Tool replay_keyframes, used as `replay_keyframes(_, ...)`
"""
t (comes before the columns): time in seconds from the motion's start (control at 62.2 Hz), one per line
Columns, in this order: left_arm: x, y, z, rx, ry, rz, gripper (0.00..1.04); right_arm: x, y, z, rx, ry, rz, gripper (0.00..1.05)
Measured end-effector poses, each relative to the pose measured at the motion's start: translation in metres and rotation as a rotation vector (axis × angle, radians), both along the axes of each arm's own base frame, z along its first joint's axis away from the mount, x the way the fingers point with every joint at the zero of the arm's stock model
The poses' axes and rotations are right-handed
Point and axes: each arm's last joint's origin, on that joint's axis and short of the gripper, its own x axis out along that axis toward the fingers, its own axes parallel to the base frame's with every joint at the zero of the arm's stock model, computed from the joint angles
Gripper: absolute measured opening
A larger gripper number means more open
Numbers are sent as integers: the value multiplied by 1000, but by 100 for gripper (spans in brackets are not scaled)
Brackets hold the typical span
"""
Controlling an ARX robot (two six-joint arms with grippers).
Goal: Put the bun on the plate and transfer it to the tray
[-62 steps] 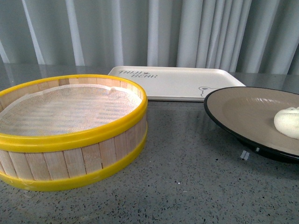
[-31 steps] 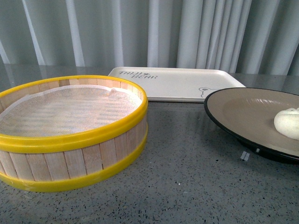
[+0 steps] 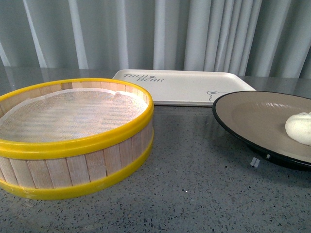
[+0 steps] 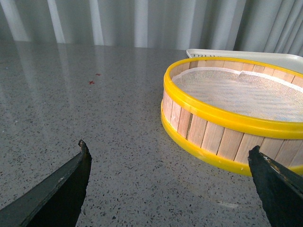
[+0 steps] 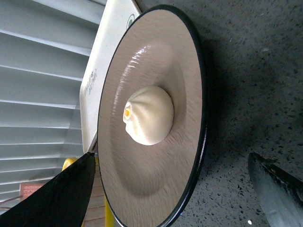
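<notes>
One small round white steamed bun with a pleated top and an orange spot sits near the middle of the wide shallow beige plate with a glossy black rim. The plate stands on the speckled grey worktop, just in front of the flat rectangular cream-white tray. A round wooden steamer basket with yellow rims stands to the left. The left fingers are spread wide beside the basket, holding nothing. The right fingers are spread wide, with the plate between them.
</notes>
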Motion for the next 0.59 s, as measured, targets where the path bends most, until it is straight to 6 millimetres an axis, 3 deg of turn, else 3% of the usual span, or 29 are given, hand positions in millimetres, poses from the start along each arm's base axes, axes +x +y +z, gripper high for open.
replay_keyframes(0.193, 0, 0, 0, 0, 0, 0, 98, 15, 3, -5, 71, 47, 1, 96)
replay_keyframes(0.546, 0, 0, 0, 0, 0, 0, 98, 27, 28, -12, 130, 89, 70, 96)
replay_keyframes(0.594, 0, 0, 0, 0, 0, 0, 98, 27, 28, -14, 137, 97, 67, 90)
